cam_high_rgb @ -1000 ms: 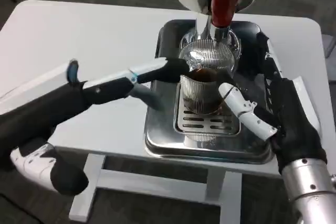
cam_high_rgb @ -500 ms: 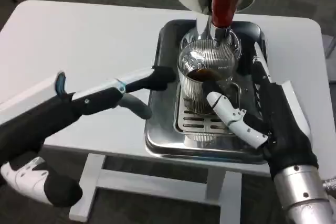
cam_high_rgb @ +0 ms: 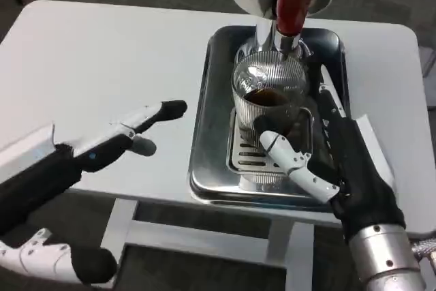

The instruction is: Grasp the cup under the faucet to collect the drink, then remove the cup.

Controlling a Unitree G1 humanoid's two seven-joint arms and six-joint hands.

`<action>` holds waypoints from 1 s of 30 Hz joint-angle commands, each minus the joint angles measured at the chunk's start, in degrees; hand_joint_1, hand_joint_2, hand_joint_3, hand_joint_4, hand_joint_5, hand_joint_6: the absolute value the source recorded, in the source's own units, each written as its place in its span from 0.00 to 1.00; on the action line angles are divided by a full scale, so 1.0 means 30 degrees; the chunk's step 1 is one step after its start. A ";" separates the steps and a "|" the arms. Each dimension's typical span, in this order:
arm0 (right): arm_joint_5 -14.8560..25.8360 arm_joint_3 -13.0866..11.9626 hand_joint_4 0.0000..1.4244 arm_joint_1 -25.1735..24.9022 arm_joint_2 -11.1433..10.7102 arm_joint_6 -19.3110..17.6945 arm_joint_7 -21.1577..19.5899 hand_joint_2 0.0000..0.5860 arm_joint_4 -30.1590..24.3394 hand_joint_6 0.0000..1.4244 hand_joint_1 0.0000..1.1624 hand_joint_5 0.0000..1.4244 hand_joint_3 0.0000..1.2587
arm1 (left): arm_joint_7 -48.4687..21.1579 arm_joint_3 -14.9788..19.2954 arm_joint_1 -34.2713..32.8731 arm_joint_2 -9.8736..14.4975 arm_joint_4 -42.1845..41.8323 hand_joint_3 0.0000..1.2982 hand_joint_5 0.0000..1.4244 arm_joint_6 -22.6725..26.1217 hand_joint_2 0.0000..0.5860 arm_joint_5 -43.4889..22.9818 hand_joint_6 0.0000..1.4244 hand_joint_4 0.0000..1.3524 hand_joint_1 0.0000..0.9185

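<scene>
Cup (cam_high_rgb: 267, 103) under faucet (cam_high_rgb: 291, 1), right hand (cam_high_rgb: 320, 151) gripping it.

My one head camera looks steeply down, close over the bench (cam_high_rgb: 102, 52), tray (cam_high_rgb: 204, 168) beyond my hands.

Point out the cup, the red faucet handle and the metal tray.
cup (cam_high_rgb: 269, 93): head view, ribbed glass wall.
red faucet handle (cam_high_rgb: 291, 1): head view, middle of the lever.
metal tray (cam_high_rgb: 212, 141): head view, bare left floor.

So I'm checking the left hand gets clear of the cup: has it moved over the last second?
Yes. The left hand has pulled back leftward, off the metal tray, away from the cup.
</scene>
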 commanded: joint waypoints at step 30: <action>-0.3498 0.1571 0.00 -0.1426 0.1960 -0.0968 -0.5060 0.47 0.3583 0.00 0.47 0.00 0.00 | 0.4114 0.1012 0.3776 0.2828 -0.1694 0.00 0.00 0.1811 0.10 0.5835 0.10 0.00 0.00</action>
